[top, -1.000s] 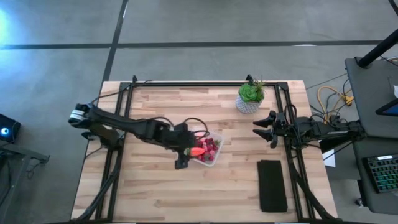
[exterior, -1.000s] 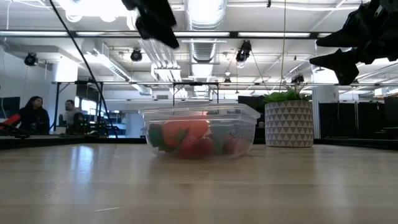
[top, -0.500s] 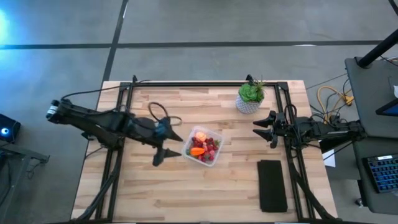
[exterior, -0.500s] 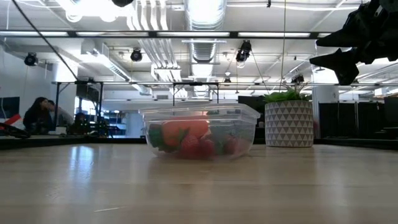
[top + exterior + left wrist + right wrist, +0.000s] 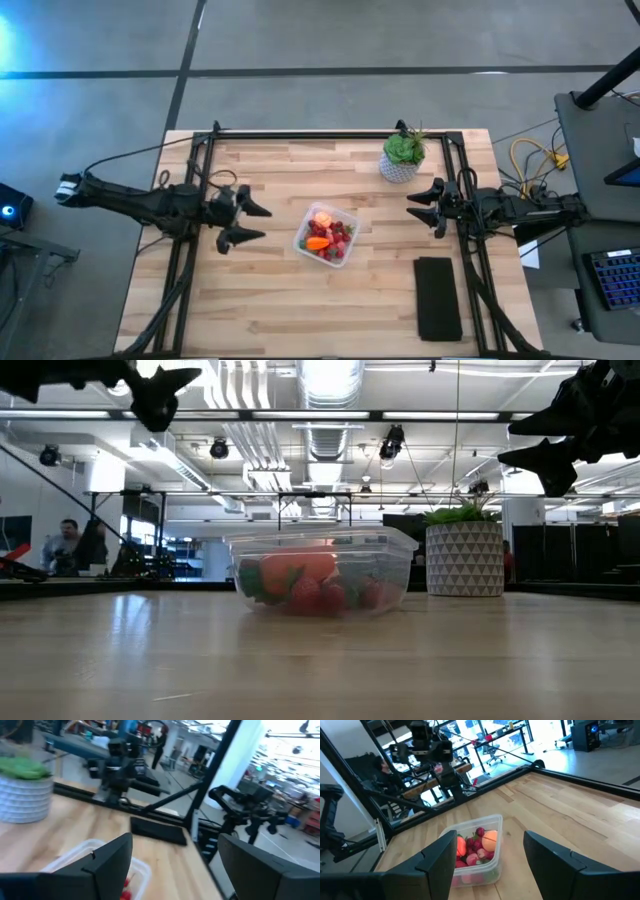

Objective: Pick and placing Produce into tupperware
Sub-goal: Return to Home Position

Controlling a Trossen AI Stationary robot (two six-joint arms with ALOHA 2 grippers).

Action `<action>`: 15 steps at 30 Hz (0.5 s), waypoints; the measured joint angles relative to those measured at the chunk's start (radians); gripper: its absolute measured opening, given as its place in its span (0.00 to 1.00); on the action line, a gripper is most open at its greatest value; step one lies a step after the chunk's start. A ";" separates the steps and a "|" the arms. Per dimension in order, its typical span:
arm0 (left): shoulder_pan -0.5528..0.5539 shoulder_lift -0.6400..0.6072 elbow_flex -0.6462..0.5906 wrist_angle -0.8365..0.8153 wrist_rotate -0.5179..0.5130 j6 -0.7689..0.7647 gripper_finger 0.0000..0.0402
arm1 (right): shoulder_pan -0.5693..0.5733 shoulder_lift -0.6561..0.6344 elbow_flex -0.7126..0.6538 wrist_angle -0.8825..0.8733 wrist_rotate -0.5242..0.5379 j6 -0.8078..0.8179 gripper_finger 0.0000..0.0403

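The clear tupperware (image 5: 326, 236) stands on its base mid-table, also seen in the low view (image 5: 322, 571) and the right wrist view (image 5: 472, 848). Inside lies the produce (image 5: 327, 236): red strawberry pieces, an orange carrot piece and a pink-orange round fruit (image 5: 489, 840). My left gripper (image 5: 251, 222) is open and empty, raised above the table to the left of the box. My right gripper (image 5: 420, 209) hangs open and empty near the right edge, raised above the table.
A green potted plant (image 5: 403, 155) in a white patterned pot stands toward the far edge, right of centre. A flat black slab (image 5: 437, 298) lies near the right front corner. Bare wood spreads across the near half. People sit in the room behind (image 5: 70, 546).
My left gripper, which hovered right at the tupperware's left rim, has pulled back toward the table's left edge and risen, ending clear of the box. The produce in the box has stayed put. The right arm has kept still.
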 joint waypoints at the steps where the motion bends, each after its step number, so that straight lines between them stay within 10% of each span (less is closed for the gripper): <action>1: 0.012 -0.034 -0.019 -0.015 0.000 0.005 0.69 | 0.000 0.000 0.000 0.000 0.000 0.000 0.55; 15: 0.137 -0.477 -0.178 -0.410 -0.066 -0.053 0.69 | 0.000 0.000 0.000 0.000 0.000 0.000 0.55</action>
